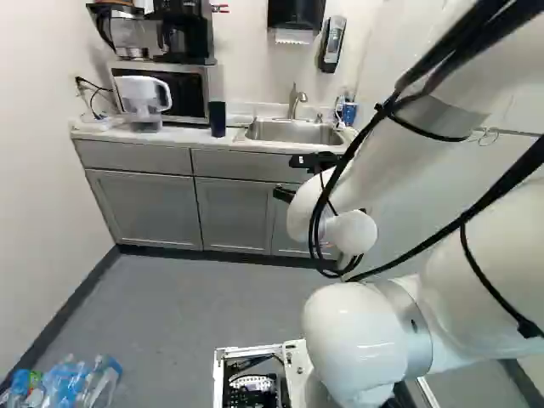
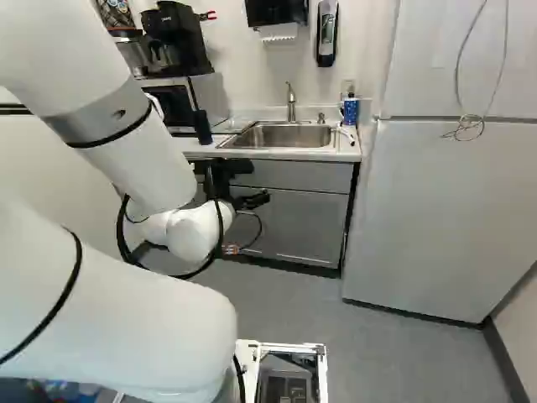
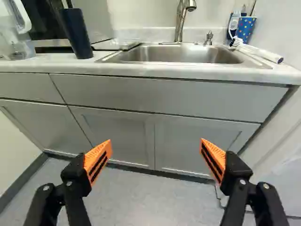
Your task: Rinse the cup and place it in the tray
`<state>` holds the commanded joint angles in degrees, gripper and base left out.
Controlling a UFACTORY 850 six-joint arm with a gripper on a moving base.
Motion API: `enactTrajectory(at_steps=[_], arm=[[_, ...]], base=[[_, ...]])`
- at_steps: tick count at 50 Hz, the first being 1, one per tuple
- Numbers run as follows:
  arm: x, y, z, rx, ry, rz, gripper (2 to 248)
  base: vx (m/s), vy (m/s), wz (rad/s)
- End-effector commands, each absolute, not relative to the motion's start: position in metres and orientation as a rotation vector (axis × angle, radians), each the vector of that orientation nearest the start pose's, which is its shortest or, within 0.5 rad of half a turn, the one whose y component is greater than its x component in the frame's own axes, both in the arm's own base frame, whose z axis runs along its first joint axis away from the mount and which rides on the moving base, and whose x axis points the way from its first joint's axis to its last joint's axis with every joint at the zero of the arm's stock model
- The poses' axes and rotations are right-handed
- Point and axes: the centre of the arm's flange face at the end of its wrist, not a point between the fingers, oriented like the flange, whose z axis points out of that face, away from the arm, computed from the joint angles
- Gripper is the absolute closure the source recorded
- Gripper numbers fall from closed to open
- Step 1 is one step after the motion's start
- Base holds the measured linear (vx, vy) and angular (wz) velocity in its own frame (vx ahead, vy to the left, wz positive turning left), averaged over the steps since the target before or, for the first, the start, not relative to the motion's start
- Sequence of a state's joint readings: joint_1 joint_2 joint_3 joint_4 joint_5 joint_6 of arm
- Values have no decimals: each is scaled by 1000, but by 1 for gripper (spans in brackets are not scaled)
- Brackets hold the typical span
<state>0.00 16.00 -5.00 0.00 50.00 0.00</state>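
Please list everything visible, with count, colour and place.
cabinets: several, grey, under counter
counter: one, white, atop cabinets
sink: one, silver, in counter
tall cup: one, navy, beside sink
patterned cup: one, blue, sink's corner
brush: one, white, beside sink
faucet: one, silver, behind sink
soap pump: one, silver, beside faucet
pitcher: one, clear, on counter
microwave: one, silver, on counter
coffee gear: several, black, on microwave
dispensers: two, dark, on wall
refrigerator: one, white, beside cabinets
cable: one, grey, on refrigerator
bottles: several, bluish, on floor
arm: one, white, foreground
tool: one, black, open, before cabinets
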Motion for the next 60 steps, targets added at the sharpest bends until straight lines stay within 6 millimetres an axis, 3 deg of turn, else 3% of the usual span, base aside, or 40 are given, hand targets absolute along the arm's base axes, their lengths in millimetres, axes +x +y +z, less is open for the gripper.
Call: enactTrajectory(at_steps=[60], arm=[[272, 0, 366, -2558, 0, -1824, 3]], base=[[0, 0, 0]])
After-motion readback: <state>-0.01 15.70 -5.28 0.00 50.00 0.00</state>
